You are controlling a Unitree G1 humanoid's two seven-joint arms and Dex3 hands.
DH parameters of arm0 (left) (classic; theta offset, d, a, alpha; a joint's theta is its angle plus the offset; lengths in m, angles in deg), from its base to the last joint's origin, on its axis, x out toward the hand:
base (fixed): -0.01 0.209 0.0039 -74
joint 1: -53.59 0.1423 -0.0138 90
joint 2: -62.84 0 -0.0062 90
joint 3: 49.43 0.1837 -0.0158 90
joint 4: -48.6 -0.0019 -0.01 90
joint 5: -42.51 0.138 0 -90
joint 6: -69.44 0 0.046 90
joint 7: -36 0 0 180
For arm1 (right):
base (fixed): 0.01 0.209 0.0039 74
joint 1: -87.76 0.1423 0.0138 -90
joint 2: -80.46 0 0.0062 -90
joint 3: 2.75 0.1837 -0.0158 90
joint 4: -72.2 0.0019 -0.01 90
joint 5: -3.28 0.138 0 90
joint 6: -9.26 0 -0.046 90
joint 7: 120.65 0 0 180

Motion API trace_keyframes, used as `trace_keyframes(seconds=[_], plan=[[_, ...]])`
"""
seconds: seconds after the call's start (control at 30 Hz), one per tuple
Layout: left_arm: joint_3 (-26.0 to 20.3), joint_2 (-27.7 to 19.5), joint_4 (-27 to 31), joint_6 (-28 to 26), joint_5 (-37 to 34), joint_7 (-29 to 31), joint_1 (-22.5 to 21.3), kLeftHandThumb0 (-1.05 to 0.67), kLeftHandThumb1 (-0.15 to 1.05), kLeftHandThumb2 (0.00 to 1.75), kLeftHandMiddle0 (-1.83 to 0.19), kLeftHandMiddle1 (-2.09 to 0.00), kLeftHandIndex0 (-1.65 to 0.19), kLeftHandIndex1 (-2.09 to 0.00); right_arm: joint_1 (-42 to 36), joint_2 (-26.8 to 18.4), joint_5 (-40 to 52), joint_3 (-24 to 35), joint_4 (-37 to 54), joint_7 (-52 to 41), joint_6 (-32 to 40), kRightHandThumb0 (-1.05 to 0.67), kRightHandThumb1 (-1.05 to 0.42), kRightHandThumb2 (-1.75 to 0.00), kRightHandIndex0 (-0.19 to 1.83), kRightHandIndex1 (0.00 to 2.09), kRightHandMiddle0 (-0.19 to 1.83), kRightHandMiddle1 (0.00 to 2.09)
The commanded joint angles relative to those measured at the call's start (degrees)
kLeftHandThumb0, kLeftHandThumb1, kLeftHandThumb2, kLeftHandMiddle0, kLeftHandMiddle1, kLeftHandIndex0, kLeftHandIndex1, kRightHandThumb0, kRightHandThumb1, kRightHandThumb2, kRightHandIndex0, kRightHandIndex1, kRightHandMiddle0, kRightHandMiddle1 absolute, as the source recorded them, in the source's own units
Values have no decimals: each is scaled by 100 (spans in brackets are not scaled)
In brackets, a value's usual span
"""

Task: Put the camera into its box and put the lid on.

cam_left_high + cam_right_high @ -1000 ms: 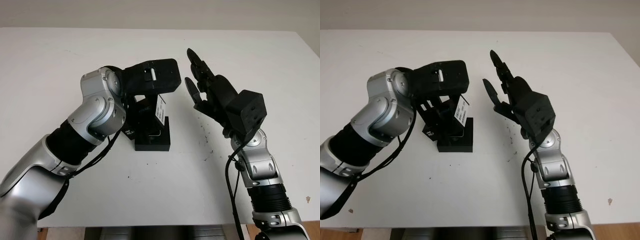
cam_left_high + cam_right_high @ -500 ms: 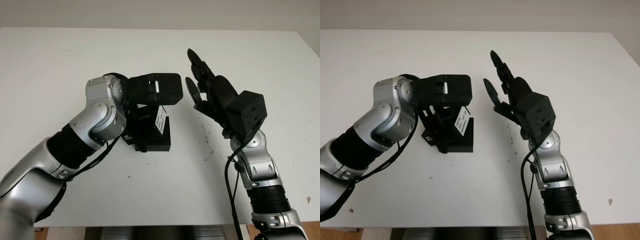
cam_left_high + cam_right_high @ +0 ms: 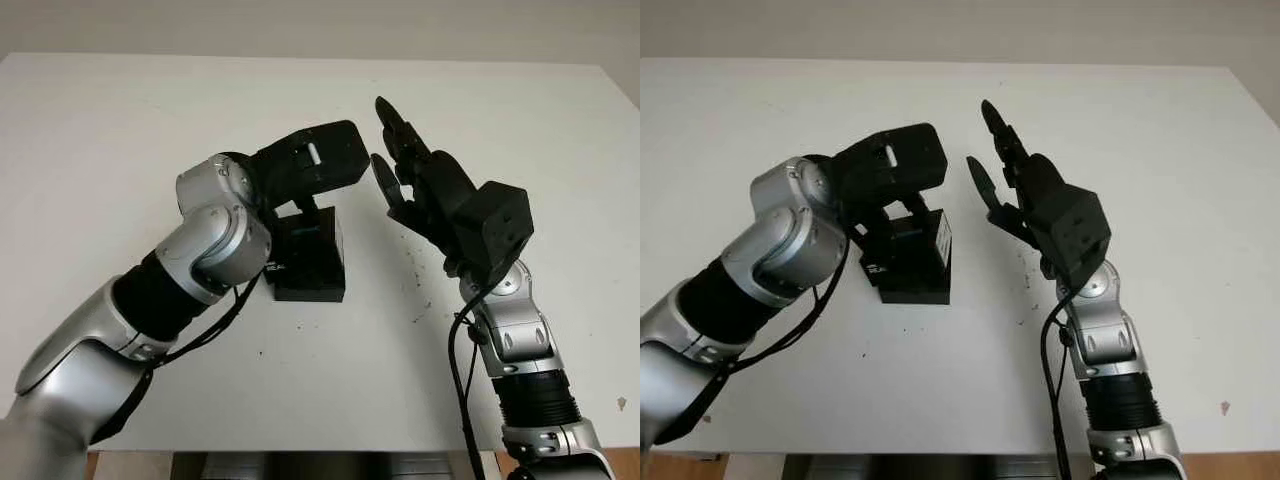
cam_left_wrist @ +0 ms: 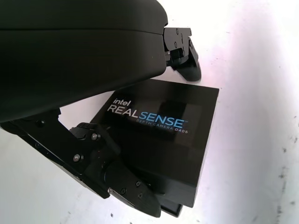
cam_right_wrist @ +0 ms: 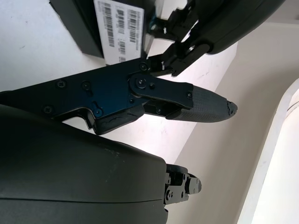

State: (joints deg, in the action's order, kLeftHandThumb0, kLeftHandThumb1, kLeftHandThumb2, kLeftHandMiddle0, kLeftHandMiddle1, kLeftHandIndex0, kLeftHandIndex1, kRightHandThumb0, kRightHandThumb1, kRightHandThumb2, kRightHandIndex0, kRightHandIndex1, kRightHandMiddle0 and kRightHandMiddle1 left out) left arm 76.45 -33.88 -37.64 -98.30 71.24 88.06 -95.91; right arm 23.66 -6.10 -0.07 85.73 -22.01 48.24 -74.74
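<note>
Left hand (image 3: 305, 170) hovers directly over the black box (image 3: 308, 258), which sits on the white worktop (image 3: 120, 140) near its middle, well away from every edge. In the left wrist view the lid (image 4: 163, 135), printed RealSense, lies on the box but is not yet seated: a sliver of the base shows past one corner, so it sits skewed. The left fingers (image 4: 117, 182) flank the box, one on either side of the lid. They curl around it, but whether they actually press it I cannot tell; I judge the hand spread loosely, carrying nothing. The camera itself is presumably under the lid, not visible.

Right hand (image 3: 425, 185) hangs above the worktop just to the right of the box, open, holding nothing, fingers pointed toward the far edge.

Risks, as judged from here:
- As the lid is skewed, pressing down on one corner could tip it or jam it on the base rim.
- A finger lying against the box side could drag the light box across the smooth worktop when the left hand lifts away, or pull the lid off again.
- The right hand is close enough that a move toward the box could collide with the left hand.
</note>
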Motion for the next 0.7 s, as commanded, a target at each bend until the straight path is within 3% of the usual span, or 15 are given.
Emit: trace_keyframes(seconds=[0.0, 0.13, 0.2, 0.23, 0.27, 0.3, 0.37, 0.43, 0.53, 0.67], plan=[[183, 180, 266, -257, -351, 57, -313, -41, 105, 37, -26, -157, 9, -27, -31, -12, -11, 27, 76, 28, -7, -79, -105, -60, -8, 5, -2, 6], [354, 86, 379, -491, -836, -131, -483, -45, 105, 44, -8, -143, 17, -26, -50, -37, -1, 34, 86, 5, -20, -78, -105, -61, -9, 5, -2, 6], [513, -64, 456, -253, -1039, -153, -539, -48, 105, 46, 8, -128, 12, -33, -58, -39, 6, 44, 89, 7, -29, -78, -105, -61, -8, 5, -2, 6], [623, -170, 494, -75, -1117, -128, -578, -49, 105, 49, 12, -115, 15, -71, -58, -35, 20, 48, 89, -1, -20, -78, -105, -61, -8, 5, -3, 6], [733, -253, 504, 18, -1197, -99, -645, -51, 105, 50, 15, -108, 17, -87, -56, -28, 48, 58, 82, -17, -23, -78, -105, -61, -9, 5, -3, 6], [807, -320, 510, 88, -1274, -86, -695, -52, 105, 50, 17, -90, 18, -90, -51, -24, 61, 61, 54, -25, -58, -78, -105, -61, -9, 5, -4, 5], [905, -423, 516, 189, -1419, -65, -771, -54, 105, 49, 18, -67, 19, -84, -40, -29, 8, 41, 27, 5, -76, -78, -105, -61, -9, 5, -3, 5], [1003, -549, 539, 346, -1547, 5, -829, -54, 105, 49, 18, -63, 19, -79, -37, -24, -29, 33, 24, 37, -67, -78, -105, -61, -9, 5, -3, 6], [1108, -665, 539, 440, -1692, 65, -911, -54, 105, 49, 19, -64, 19, -63, -36, -20, -53, 31, 33, 65, -39, -78, -105, -61, -8, 5, -1, 6], [1223, -825, 621, 595, -1781, 89, -974, -52, 105, 45, 19, -82, 19, -52, -31, -35, -36, 37, 41, 40, 8, -78, -105, -61, -9, 5, -2, 6]])
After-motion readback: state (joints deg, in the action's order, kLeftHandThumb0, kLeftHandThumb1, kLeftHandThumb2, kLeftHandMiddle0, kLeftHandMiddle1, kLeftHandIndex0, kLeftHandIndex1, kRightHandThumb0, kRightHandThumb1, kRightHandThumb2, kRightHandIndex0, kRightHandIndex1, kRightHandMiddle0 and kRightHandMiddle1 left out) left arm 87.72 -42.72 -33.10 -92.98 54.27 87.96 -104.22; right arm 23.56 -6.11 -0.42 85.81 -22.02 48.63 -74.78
